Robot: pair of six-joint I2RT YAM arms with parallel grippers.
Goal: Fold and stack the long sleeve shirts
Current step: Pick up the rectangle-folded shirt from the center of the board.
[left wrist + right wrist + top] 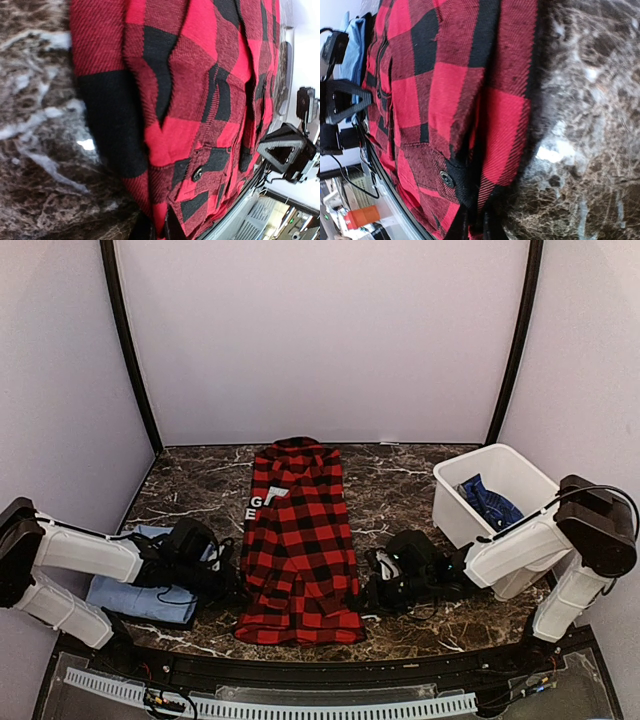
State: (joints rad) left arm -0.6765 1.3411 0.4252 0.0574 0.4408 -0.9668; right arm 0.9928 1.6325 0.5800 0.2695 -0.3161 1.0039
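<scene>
The red-and-black checked flannel (300, 540) lies lengthwise in the middle of the table as a long narrow strip, with large white letters at its left side toward the far end. My left gripper (236, 586) is at its left edge near the near end, shut on the cloth; the left wrist view shows the flannel (200, 100) pinched between the dark fingertips (146, 231). My right gripper (366, 586) is at the right edge, also shut on the flannel (445, 100). The light blue shirt (140, 595) lies folded under my left arm. The dark blue patterned shirt (490, 502) sits in the bin.
A white plastic bin (470, 475) stands at the right, beside my right arm. The table is dark marble (190, 490) with a black rail and a white perforated strip (300, 705) along the near edge. Grey walls close in the back and sides.
</scene>
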